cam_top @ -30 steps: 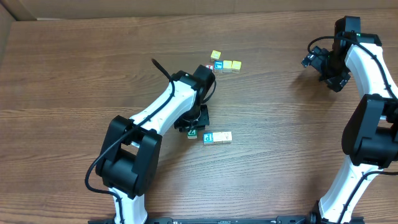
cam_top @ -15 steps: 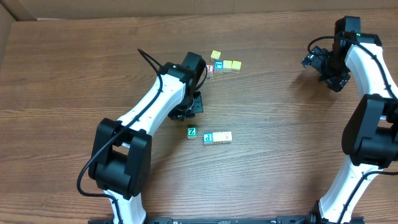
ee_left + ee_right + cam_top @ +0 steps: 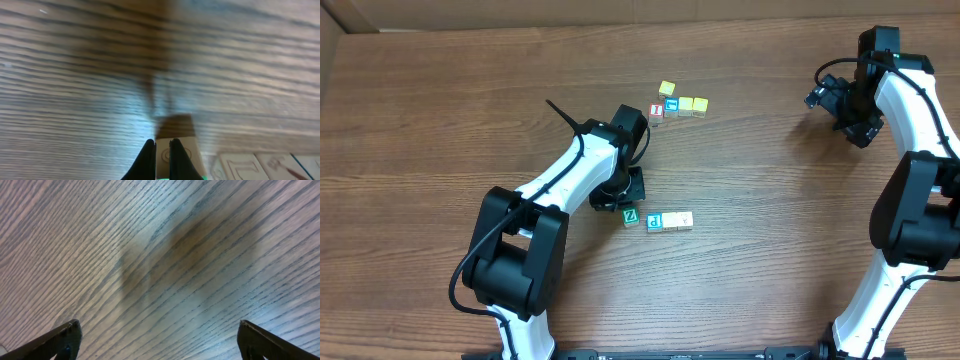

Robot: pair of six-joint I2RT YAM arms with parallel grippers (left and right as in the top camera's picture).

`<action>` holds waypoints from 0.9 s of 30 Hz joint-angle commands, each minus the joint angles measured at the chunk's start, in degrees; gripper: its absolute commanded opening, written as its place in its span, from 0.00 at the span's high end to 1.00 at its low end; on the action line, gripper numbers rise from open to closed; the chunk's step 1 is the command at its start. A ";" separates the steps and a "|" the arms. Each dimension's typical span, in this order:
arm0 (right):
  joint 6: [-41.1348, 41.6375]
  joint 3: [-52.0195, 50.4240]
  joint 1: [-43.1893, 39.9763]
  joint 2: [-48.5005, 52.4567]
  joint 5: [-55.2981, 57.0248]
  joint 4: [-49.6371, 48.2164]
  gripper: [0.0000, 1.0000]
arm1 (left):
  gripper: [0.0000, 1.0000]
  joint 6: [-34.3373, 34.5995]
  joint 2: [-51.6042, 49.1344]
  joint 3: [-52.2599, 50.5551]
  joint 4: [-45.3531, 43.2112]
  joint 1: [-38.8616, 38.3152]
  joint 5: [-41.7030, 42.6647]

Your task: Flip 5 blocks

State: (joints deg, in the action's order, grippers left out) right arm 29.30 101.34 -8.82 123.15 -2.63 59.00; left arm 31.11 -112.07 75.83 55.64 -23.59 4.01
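Note:
My left gripper (image 3: 624, 196) is shut with nothing in it, just up-left of the teal-green block (image 3: 631, 216). In the left wrist view its fingertips (image 3: 148, 149) stand close together in front of that block (image 3: 189, 150), which shows a pale side with a round mark. To its right, a blue-faced block (image 3: 656, 221) and two cream blocks (image 3: 672, 220) (image 3: 686, 219) lie in a row. Their pale sides (image 3: 240, 167) show at the wrist view's lower right. My right gripper (image 3: 157, 332) hangs wide open over bare wood at the far right (image 3: 820, 97).
A second cluster lies farther back: a red-faced cube (image 3: 657, 111), a blue-faced cube (image 3: 671, 104) and three yellow cubes (image 3: 667, 89) (image 3: 686, 104) (image 3: 700, 103). The left arm's black cable (image 3: 565, 115) sticks out to the back left.
The left gripper closed, lifted back off the teal-green block, then came down toward it again. The block's top face now shows. The right arm has not moved.

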 commanded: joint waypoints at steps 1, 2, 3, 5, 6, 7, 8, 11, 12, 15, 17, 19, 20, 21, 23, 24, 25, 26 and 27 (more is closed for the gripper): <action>-0.22 0.96 0.07 -1.73 -0.02 -0.28 0.00 | 0.96 -2.01 1.07 -0.17 0.44 -0.09 3.13; -0.22 0.96 0.07 -1.75 -0.02 -0.26 0.00 | 0.96 -2.01 1.07 -0.17 0.46 -0.09 3.13; -0.22 0.96 0.07 -1.73 -0.02 -0.28 0.00 | 0.96 -2.01 1.07 -0.17 0.48 -0.09 3.13; -0.22 0.96 0.07 -1.73 -0.02 -0.28 0.00 | 0.96 -2.01 1.07 -0.17 0.55 -0.09 3.15; -0.22 0.96 0.07 -1.73 -0.02 -0.26 0.00 | 0.96 -2.01 1.09 -0.17 0.55 -0.09 3.26; -0.22 0.96 0.07 -1.73 -0.02 -0.28 0.00 | 0.96 -2.01 1.07 -0.17 0.50 -0.09 3.48; -0.22 0.96 0.07 -1.73 -0.02 -0.28 0.00 | 0.96 -1.99 1.09 -0.15 0.48 -0.09 3.58; -0.22 0.96 0.07 -1.73 -0.02 -0.28 0.00 | 0.96 -1.99 1.09 -0.13 0.44 -0.09 3.56; -0.22 0.96 0.07 -1.73 -0.02 -0.26 0.00 | 0.96 -1.99 1.11 -0.13 0.44 -0.09 3.56; -0.22 0.96 0.07 -1.75 -0.02 -0.26 0.00 | 0.96 -2.03 1.38 0.04 0.22 0.09 3.37; -0.22 0.96 0.07 -1.73 -0.02 -0.28 0.00 | 0.96 -2.01 1.81 0.59 -0.07 0.42 3.26; -0.22 0.96 0.07 -1.73 -0.02 -0.28 0.00 | 0.96 -1.99 2.75 1.46 -0.26 0.96 3.08; -0.22 0.96 0.07 -1.73 -0.02 -0.28 0.00 | 0.96 -2.01 3.28 1.86 -0.22 1.20 3.02; -0.22 0.96 0.07 -1.73 -0.02 -0.26 0.00 | 0.96 -2.01 3.89 2.14 -0.15 1.51 2.84; -0.22 0.96 0.07 -1.73 -0.02 -0.26 0.00 | 0.96 -1.97 5.27 2.19 0.46 1.99 1.88; -0.22 0.96 0.07 -1.73 -0.02 -0.28 0.00 | 0.96 -1.95 5.73 2.19 1.18 2.12 0.92; -0.22 0.96 0.07 -1.73 -0.02 -0.26 0.00 | 0.95 -1.70 6.05 2.19 2.12 2.19 -0.39; -0.22 0.96 0.07 -1.73 -0.02 -0.28 0.00 | 0.96 -1.18 6.14 2.19 3.37 2.21 -1.99; -0.22 0.96 0.07 -1.73 -0.02 -0.28 0.00 | 0.96 -0.96 6.14 2.16 4.39 2.21 -3.04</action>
State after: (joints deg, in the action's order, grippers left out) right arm 29.30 101.34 -8.80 123.15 -2.61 59.00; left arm 29.85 -107.90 76.84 58.65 -21.61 4.95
